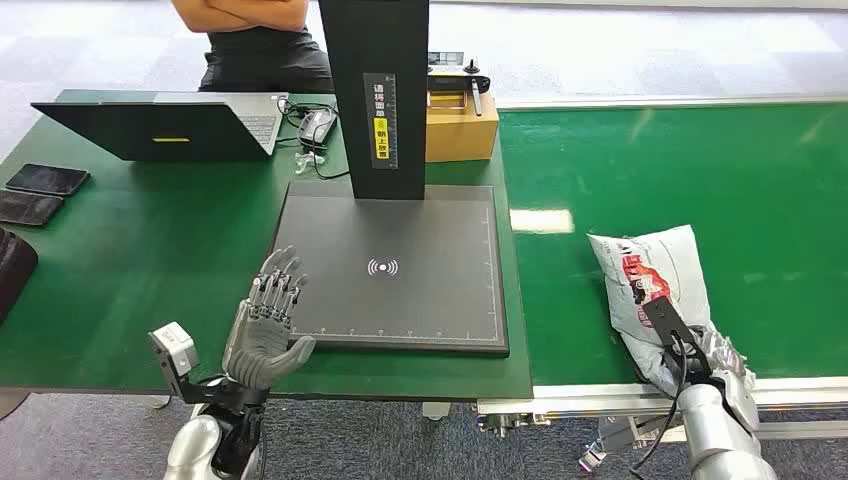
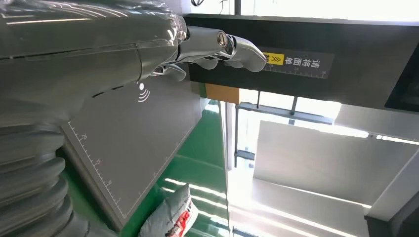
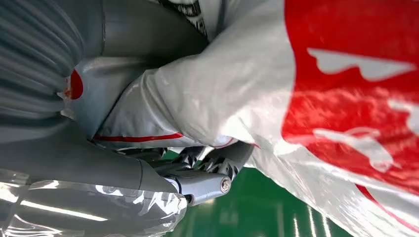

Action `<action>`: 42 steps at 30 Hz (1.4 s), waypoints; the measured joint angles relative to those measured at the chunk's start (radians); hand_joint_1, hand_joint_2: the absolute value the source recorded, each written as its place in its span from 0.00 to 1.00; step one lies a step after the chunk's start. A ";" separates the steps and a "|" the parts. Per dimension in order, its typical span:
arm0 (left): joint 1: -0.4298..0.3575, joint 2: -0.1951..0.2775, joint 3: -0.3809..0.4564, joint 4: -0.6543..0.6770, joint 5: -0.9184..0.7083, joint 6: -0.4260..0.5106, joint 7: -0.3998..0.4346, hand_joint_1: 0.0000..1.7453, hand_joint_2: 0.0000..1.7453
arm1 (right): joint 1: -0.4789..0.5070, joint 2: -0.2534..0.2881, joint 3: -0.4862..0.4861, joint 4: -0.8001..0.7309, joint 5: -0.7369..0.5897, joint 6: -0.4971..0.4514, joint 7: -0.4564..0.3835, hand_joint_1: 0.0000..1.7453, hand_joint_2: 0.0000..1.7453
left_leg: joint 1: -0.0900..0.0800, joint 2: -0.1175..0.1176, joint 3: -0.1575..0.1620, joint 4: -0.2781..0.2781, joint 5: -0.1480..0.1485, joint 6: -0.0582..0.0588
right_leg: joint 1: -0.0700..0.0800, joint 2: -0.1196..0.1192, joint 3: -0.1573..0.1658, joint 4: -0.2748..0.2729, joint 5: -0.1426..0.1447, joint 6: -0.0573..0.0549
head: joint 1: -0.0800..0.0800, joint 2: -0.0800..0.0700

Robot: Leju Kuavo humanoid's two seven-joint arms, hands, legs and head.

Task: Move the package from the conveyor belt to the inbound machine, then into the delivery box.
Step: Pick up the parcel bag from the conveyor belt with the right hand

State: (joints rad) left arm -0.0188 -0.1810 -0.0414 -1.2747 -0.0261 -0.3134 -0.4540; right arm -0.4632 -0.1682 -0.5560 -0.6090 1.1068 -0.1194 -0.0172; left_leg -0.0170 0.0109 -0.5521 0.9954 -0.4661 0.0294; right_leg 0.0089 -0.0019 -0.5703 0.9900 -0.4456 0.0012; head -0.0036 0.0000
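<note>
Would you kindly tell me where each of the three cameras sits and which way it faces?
Head view: high on the body, looking down at the scanner platform and conveyor belt; left hand and right hand show.
Left wrist view: behind the left hand, facing the platform.
Right wrist view: behind the right hand, against the package.
All three show the package.

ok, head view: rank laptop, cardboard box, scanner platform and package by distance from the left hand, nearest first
1. Scanner platform: right beside the left hand, fingers over its near-left edge.
2. Laptop: far left of the table, behind the hand.
3. Cardboard box: behind the platform, beside the black post.
4. Package: on the green conveyor belt to the right, at the right hand.

Box and package are close to call.
</note>
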 joint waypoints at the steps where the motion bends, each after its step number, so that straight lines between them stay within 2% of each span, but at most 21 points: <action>1: 0.000 0.000 0.000 0.000 0.000 0.000 0.000 0.00 1.00 | 0.000 0.001 0.002 -0.001 -0.006 0.000 -0.003 1.00 1.00 | 0.000 0.000 0.000 0.000 0.000 0.000 | 0.000 0.000 0.000 0.000 0.000 0.000 | 0.000 0.000; 18: 0.011 -0.005 0.015 -0.003 -0.007 0.002 0.002 0.00 1.00 | 0.012 0.019 0.090 -0.044 -0.100 -0.005 -0.046 1.00 1.00 | 0.000 0.000 -0.001 0.000 0.000 0.000 | 0.001 0.000 -0.001 0.000 0.000 -0.001 | 0.000 0.000; 20: 0.015 -0.006 0.017 -0.006 -0.007 0.002 0.002 0.00 1.00 | 0.025 0.025 0.101 -0.061 -0.109 -0.043 -0.085 1.00 1.00 | 0.000 0.000 -0.001 0.000 0.000 0.000 | 0.000 0.000 -0.002 0.000 0.000 -0.001 | 0.000 0.000; 23: 0.027 -0.009 0.020 -0.019 -0.007 0.002 0.001 0.00 1.00 | 0.065 0.045 0.121 -0.125 -0.134 -0.135 -0.191 1.00 1.00 | 0.000 -0.001 -0.003 0.000 0.000 0.000 | 0.000 0.000 -0.003 0.000 0.000 -0.001 | 0.000 0.000; 30: 0.038 -0.014 0.024 -0.046 -0.010 0.000 -0.001 0.00 1.00 | 0.188 0.116 0.181 -0.423 -0.223 -0.420 -0.395 1.00 1.00 | 0.000 -0.002 -0.007 0.000 0.000 -0.001 | 0.000 -0.002 -0.007 0.001 -0.001 -0.001 | 0.000 0.000; 35: 0.036 -0.014 0.024 -0.047 -0.008 0.000 -0.001 0.00 1.00 | 0.249 0.151 0.222 -0.609 -0.266 -0.490 -0.445 1.00 1.00 | 0.000 -0.002 -0.008 -0.001 0.000 -0.001 | 0.000 -0.002 -0.008 0.001 -0.002 -0.002 | 0.000 0.000; 42: 0.030 -0.012 0.023 -0.047 -0.001 0.000 -0.002 0.00 1.00 | 0.306 0.173 0.285 -0.792 -0.270 -0.538 -0.469 1.00 1.00 | 0.000 -0.002 -0.008 -0.001 0.000 -0.001 | 0.000 -0.002 -0.008 0.001 -0.002 -0.002 | 0.000 0.000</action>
State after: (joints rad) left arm 0.0116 -0.1935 -0.0179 -1.3219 -0.0267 -0.3136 -0.4561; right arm -0.1570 0.0043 -0.2705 -1.4014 0.8368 -0.6574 -0.4857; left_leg -0.0168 0.0087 -0.5597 0.9949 -0.4659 0.0287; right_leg 0.0091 -0.0041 -0.5785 0.9906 -0.4475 -0.0009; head -0.0036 0.0000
